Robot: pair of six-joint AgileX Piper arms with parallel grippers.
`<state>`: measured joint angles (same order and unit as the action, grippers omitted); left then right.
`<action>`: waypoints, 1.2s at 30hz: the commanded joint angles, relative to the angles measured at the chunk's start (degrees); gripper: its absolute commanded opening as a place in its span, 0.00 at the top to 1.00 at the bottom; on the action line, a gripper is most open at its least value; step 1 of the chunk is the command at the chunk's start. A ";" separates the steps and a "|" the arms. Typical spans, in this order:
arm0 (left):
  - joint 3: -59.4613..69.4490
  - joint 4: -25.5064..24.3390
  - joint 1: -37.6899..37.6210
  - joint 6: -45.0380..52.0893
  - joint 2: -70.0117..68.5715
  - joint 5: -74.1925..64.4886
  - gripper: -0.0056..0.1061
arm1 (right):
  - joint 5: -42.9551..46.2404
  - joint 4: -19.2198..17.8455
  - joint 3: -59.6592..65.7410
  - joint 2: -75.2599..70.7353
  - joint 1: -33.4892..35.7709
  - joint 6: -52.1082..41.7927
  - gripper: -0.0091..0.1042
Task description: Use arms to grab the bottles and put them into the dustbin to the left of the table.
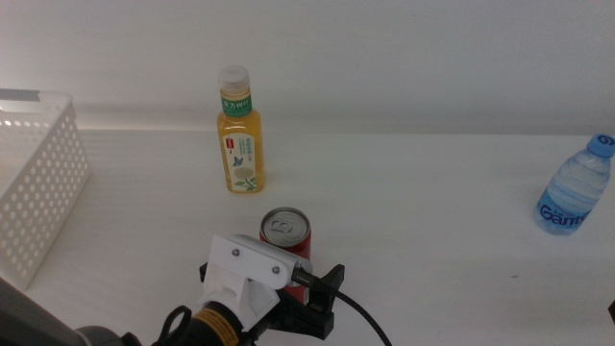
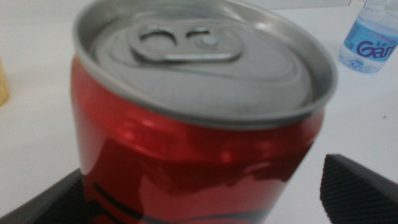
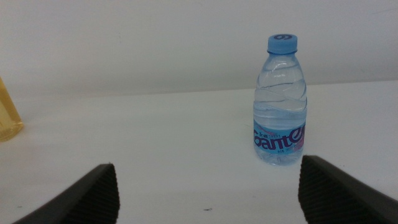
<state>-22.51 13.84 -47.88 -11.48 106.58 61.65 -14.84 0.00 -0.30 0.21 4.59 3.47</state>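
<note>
Here our left gripper (image 2: 205, 186) has its jaws open around the red can (image 1: 285, 235) to grab it, while our right gripper (image 3: 208, 186) waits open facing the water bottle (image 3: 280, 102).

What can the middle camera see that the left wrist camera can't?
Only the middle view shows the white dustbin at the table's left side, the whole yellow tea bottle with its white cap and green label, and the left arm reaching in from below.

Both views show the left pincer with its dark jaws open on either side of the can, one of them clearly apart from it.

Both show the red can with its silver top, the blue water bottle and the white table.
</note>
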 commanded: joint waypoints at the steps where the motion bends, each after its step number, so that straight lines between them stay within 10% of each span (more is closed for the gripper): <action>1: -0.45 0.41 0.11 -0.37 0.07 0.14 0.11 | 0.79 -0.41 2.44 -2.24 -0.34 -0.53 0.24; 36: -4.60 3.29 0.48 5.18 3.11 -0.24 0.11 | 0.79 -0.41 2.44 -2.24 -0.34 -0.53 0.24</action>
<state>-26.96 16.35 -47.70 -6.59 109.72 60.35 -14.84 0.00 -0.30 0.21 4.59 3.47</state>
